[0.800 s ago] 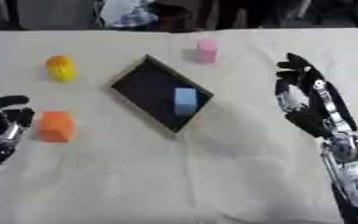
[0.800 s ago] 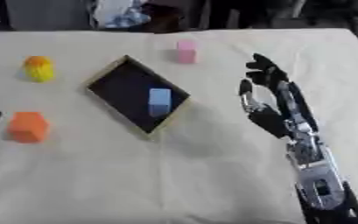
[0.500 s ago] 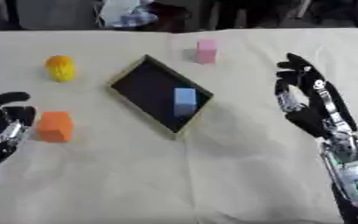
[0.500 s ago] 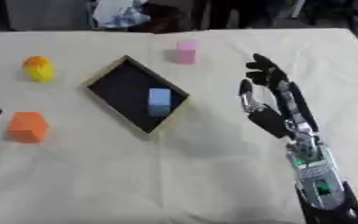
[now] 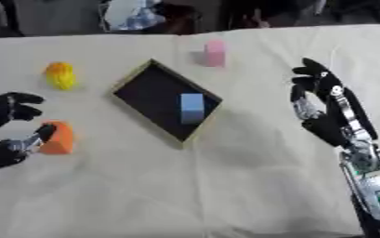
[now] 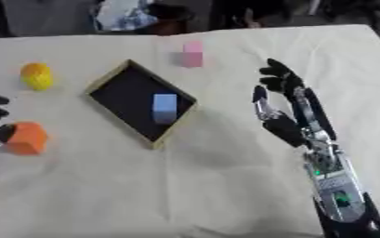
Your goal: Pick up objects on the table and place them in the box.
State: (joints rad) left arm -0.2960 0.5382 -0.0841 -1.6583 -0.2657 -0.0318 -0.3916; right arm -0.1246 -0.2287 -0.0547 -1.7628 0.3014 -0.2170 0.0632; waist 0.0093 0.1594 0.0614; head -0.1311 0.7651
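Note:
A shallow black box [image 5: 150, 96] with a tan rim lies askew mid-table, and a light blue block [image 5: 192, 108] rests inside it. An orange block [image 5: 58, 137] sits on the cloth at the left. My left hand [image 5: 6, 130] hovers above and to the left of it, not closed on it. A yellow object [image 5: 60, 75] lies further back on the left. A pink block [image 5: 215, 53] stands behind the box. My right hand [image 5: 324, 107] hovers open to the right of the box, fingers straight and holding nothing.
The table is covered with a cream cloth [image 5: 225, 186]. Dark clutter and a pale bundle [image 5: 136, 13] lie past the far edge. Bare cloth stretches in front of the box and between it and my right hand.
My left hand has reached further in and now hovers above and to the left of the orange block. The right hand has barely moved.

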